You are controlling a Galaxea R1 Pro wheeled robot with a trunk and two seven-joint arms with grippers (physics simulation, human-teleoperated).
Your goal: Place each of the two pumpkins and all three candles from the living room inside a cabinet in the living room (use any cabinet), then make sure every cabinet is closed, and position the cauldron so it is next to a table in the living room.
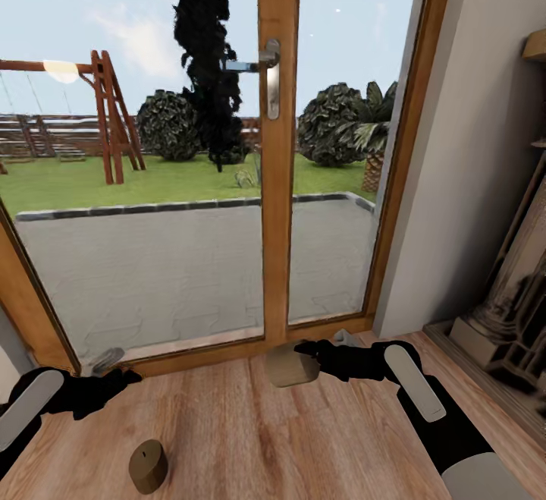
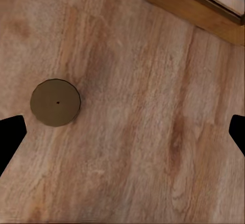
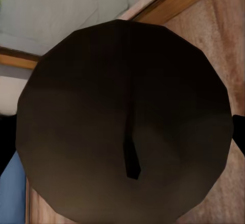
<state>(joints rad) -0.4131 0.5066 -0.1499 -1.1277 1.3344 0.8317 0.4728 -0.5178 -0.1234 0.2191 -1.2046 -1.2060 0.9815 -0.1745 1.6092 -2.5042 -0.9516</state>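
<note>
The right gripper (image 1: 307, 360) is pinching a candle (image 1: 291, 366), a short, fat, brown stub. It holds it high above the wooden floor (image 1: 250, 432), right in front of the glass door (image 1: 277, 158). In the right wrist view this candle (image 3: 125, 122) is very close: a dark round top with flat little edges and a thin black wick.

A second candle (image 1: 148, 466) stands upright on the floor, near and to the left. It is a smooth brown stub with a tiny dot in the middle of its top. In the left wrist view the same candle (image 2: 55, 102) looks like a flat round disc on the streaky boards.

The left gripper (image 1: 106, 382) hangs low at the far left, above the floor, with its black fingers (image 2: 10, 137) spread wide and nothing between them.

The door has an orange-brown wooden frame and a shiny metal handle (image 1: 267, 75). By the wall on the right stands a carved stone-like piece (image 1: 508, 310).
</note>
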